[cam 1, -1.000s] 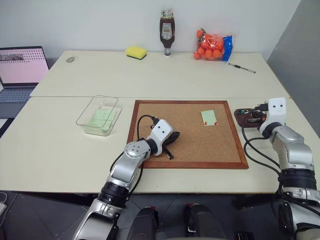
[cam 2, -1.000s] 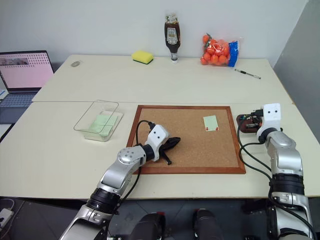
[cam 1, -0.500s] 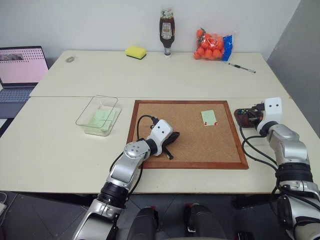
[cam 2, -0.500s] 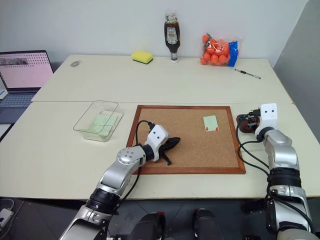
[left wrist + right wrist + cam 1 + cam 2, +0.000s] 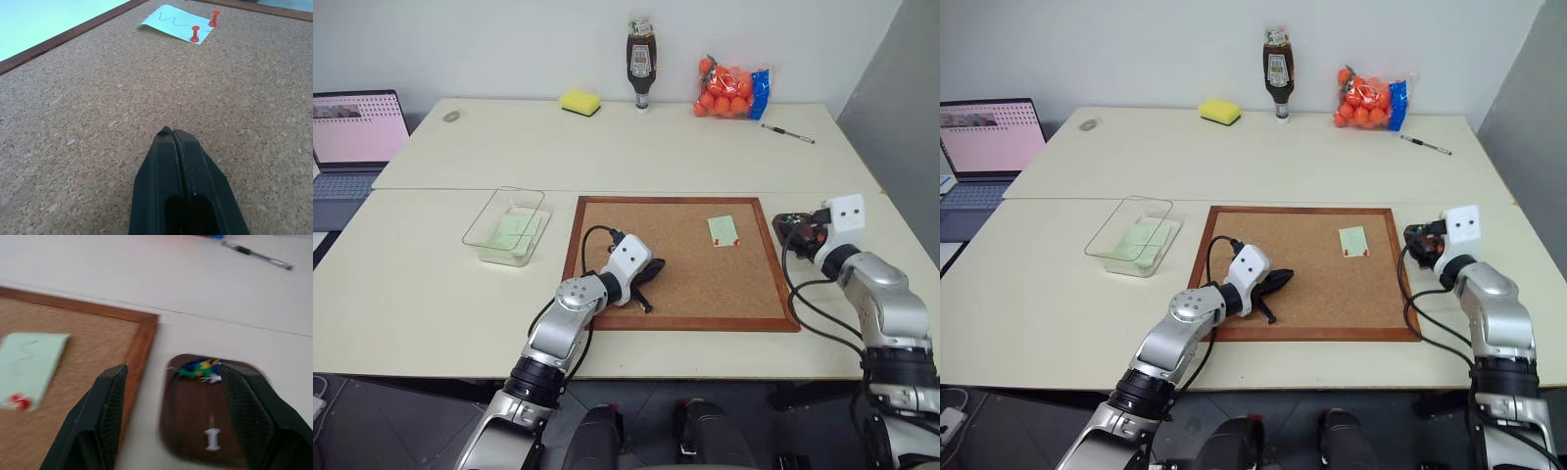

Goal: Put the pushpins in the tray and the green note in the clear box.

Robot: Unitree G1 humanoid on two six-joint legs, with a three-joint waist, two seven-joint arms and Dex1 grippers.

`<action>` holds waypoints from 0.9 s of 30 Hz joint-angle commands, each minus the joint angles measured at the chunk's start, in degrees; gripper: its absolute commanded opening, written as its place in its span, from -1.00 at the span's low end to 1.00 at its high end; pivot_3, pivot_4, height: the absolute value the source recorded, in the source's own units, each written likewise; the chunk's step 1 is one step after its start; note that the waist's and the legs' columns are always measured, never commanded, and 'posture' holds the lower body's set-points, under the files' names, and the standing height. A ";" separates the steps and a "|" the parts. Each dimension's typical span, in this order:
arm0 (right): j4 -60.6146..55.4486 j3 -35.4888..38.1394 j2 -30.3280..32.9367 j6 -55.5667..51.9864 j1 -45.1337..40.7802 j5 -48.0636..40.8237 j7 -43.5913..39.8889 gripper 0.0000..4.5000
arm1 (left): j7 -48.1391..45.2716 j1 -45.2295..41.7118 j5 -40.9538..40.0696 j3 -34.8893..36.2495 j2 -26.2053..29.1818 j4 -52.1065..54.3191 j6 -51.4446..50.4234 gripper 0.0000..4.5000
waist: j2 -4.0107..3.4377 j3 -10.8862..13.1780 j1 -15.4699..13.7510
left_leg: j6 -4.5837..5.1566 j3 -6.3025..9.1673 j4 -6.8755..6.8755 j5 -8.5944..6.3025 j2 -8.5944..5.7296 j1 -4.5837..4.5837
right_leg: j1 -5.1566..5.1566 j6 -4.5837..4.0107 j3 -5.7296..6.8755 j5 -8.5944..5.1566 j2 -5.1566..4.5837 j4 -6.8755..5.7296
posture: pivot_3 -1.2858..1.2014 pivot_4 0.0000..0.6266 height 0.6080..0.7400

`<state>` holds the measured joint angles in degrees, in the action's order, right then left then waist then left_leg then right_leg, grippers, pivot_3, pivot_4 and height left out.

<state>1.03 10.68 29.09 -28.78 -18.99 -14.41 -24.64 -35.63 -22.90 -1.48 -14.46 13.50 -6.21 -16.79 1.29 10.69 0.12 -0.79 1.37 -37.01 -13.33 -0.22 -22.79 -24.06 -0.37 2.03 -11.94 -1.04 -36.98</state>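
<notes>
Two red pushpins [image 5: 195,33] hold the green note [image 5: 173,22] to the cork board [image 5: 675,294], over toward its far right corner, and from the head camera they're just tiny red dots. Most of the tray [image 5: 205,431] is hard to see from up there since the right gripper [image 5: 171,423] sits over it just off the board's right edge; the wrist cam shows its fingers spread wide apart above the brown dish, with a white pin and a little clump of coloured pins inside. Left gripper [image 5: 172,134] has its fingers pressed tight together, tips low over the board's near left part. Clear box [image 5: 480,233] is left of the board with pale green paper in it. Everything's on pale cream tables pushed together by a white wall; sponge, sauce bottle, bag of orange balls and a pen along the far side, laptop cut off at the far left.
</notes>
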 commanded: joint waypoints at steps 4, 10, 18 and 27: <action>-4.69 -5.87 -5.55 -0.33 -0.23 1.04 1.93 0.38 | 0.07 0.50 0.40 -0.45 0.38 0.79 -0.14 -1.00 | 0.00 0.00 0.20 | 0.00 -0.02 -0.01 0.00 0.03 0.06 | 0.00 0.05 0.00 0.03 0.00 -0.03 | 0.03 -0.52 1.00; 0.06 -7.98 -7.98 2.46 -2.77 3.61 3.30 0.38 | -0.05 0.37 0.51 -0.44 0.46 0.69 -0.08 -1.00 | -0.01 0.00 0.03 | 0.00 -0.01 -0.01 0.00 0.00 0.00 | -0.01 0.05 0.02 0.03 0.03 0.02 | 0.03 -0.52 1.00; 3.69 -8.15 -7.80 4.86 -3.72 4.80 2.80 0.38 | 0.01 0.34 0.57 -0.45 0.60 0.87 -0.11 -1.00 | -0.01 0.00 0.03 | 0.00 -0.03 0.00 0.00 0.00 0.01 | -0.01 0.05 -0.02 0.03 0.00 0.00 | 0.03 -0.52 1.00; 4.74 -7.82 -8.07 4.98 -3.61 4.27 2.18 -0.36 | -0.05 0.58 0.57 -0.63 0.57 0.93 -0.11 -1.00 | 0.00 0.00 0.03 | 0.00 -0.03 0.00 0.00 0.00 0.01 | -0.01 0.05 -0.02 0.03 0.01 0.00 | 0.03 -0.52 1.00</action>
<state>6.73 2.05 21.09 -24.93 -21.54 -9.92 -22.37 -35.64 -22.88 -1.36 -14.50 13.76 -6.05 -16.78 1.29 10.69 0.15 -0.79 1.34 -37.01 -13.33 -0.23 -22.78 -24.07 -0.33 2.02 -11.91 -1.03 -36.98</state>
